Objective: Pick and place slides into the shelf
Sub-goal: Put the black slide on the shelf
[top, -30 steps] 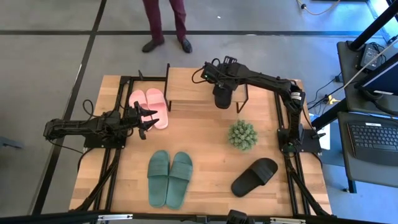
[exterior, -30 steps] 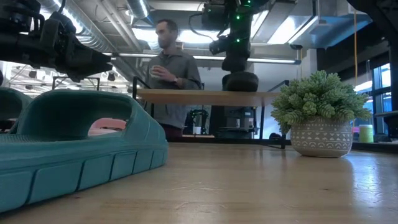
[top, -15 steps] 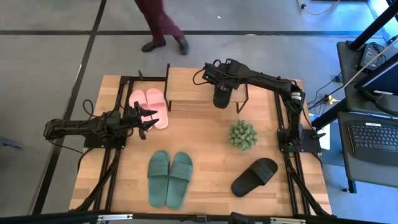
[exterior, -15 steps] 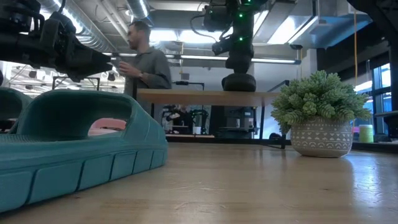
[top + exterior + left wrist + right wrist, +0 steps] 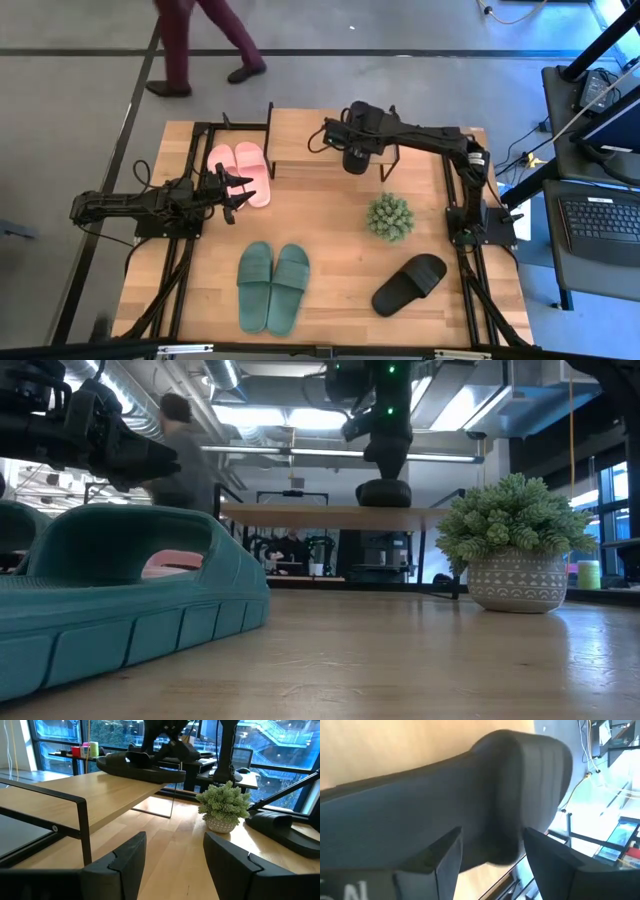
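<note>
One black slide (image 5: 355,158) lies sole-down on the right end of the shelf's (image 5: 300,140) plank top, also seen in the low view (image 5: 385,493) and the left wrist view (image 5: 140,766). My right gripper (image 5: 353,140) is open directly above it, one finger on each side of its strap (image 5: 492,785). The other black slide (image 5: 410,284) lies near the table's right near corner. The green pair (image 5: 273,286) lies near the near edge. The pink pair (image 5: 240,172) lies left of the shelf. My left gripper (image 5: 240,190) waits open beside the pink pair. My right gripper comes down from above over the strap (image 5: 150,757) of the black slide, which rests flat on the shelf top. Whether the open fingers (image 5: 435,860) touch the strap, I cannot tell.
A potted spiky green plant (image 5: 390,216) stands on the table between the shelf and the lone black slide. The left part of the shelf top (image 5: 75,790) is bare. A person walks on the floor beyond the table's far left corner.
My right arm's wrist has shifted slightly over the shelf's right end while the black slide has stayed on the plank. The person behind the table has walked off toward the left.
</note>
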Controlling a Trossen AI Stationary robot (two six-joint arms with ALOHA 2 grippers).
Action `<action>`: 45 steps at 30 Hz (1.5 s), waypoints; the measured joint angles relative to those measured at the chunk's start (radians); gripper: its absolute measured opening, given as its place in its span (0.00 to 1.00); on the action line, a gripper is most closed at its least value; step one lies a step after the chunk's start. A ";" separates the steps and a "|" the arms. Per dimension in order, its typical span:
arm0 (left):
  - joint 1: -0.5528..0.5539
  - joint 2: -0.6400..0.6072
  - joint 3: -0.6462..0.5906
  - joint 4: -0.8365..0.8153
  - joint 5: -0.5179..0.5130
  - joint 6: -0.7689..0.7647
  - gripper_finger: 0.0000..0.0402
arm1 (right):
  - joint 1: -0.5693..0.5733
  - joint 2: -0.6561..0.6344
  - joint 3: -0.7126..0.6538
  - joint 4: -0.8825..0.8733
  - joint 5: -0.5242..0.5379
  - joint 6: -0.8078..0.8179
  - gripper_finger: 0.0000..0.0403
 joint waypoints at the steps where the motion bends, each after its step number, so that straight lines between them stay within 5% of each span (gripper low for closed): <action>1: 0.000 0.000 0.000 0.000 0.000 0.000 0.48 | 0.013 -0.008 0.000 -0.017 -0.003 0.025 0.52; 8: 0.000 0.000 0.000 0.000 0.000 0.000 0.48 | 0.165 -0.110 0.000 -0.124 -0.014 0.218 0.52; 23: 0.000 0.000 0.000 0.000 0.000 0.000 0.48 | 0.675 -0.186 -0.030 -0.202 -0.415 1.006 0.48; 33: 0.000 0.000 0.000 0.000 0.000 0.000 0.48 | 0.892 -0.171 -0.256 -0.197 -0.611 1.511 0.41; 37: 0.000 0.000 0.000 0.000 0.000 0.000 0.48 | 0.943 -0.170 -0.364 -0.163 -0.727 1.608 0.40; 45: 0.000 0.000 0.000 0.000 0.000 0.000 0.48 | 0.977 -0.170 -0.499 0.003 -0.726 1.620 0.40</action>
